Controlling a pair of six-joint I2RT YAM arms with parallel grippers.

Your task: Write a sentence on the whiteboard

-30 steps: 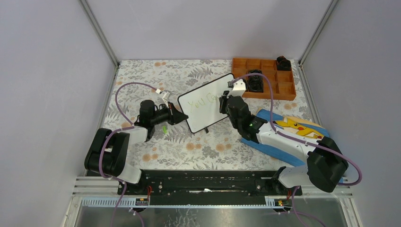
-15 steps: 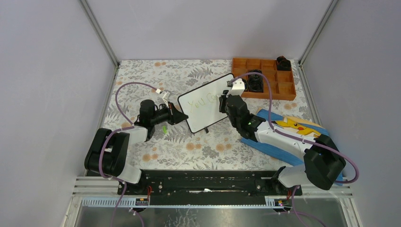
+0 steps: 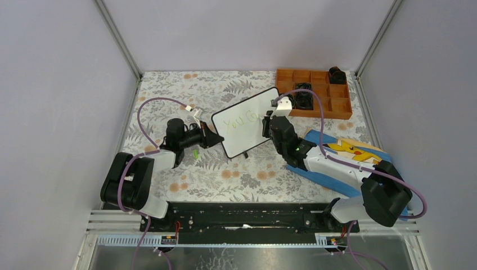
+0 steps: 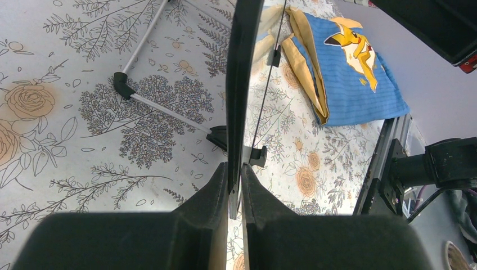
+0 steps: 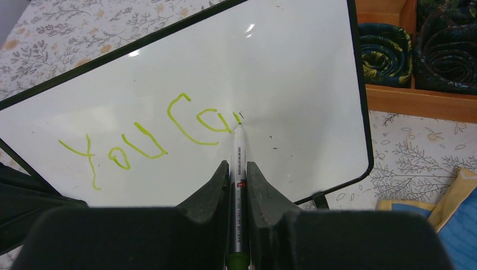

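The whiteboard (image 3: 239, 135) stands tilted at mid-table, and my left gripper (image 3: 215, 137) is shut on its left edge. The left wrist view sees the board edge-on (image 4: 243, 67), pinched between the fingers (image 4: 216, 191) of my left gripper (image 4: 234, 166). My right gripper (image 5: 238, 165) is shut on a silver marker (image 5: 238, 163) whose tip touches the board (image 5: 292, 62). The sentence (image 5: 143, 140), in green, reads "You Ca" with the tip at the last stroke. In the top view, my right gripper (image 3: 266, 124) hangs over the board's right half.
An orange compartment tray (image 3: 313, 115) with dark rolled items sits at the back right, close behind the board (image 5: 416, 104). A blue Pikachu cloth (image 3: 360, 153) lies under my right arm. A small green piece (image 3: 195, 153) lies on the flowered tablecloth near my left gripper.
My right gripper has shifted a little downward over the board with the marker. The left arm and the board have stayed still.
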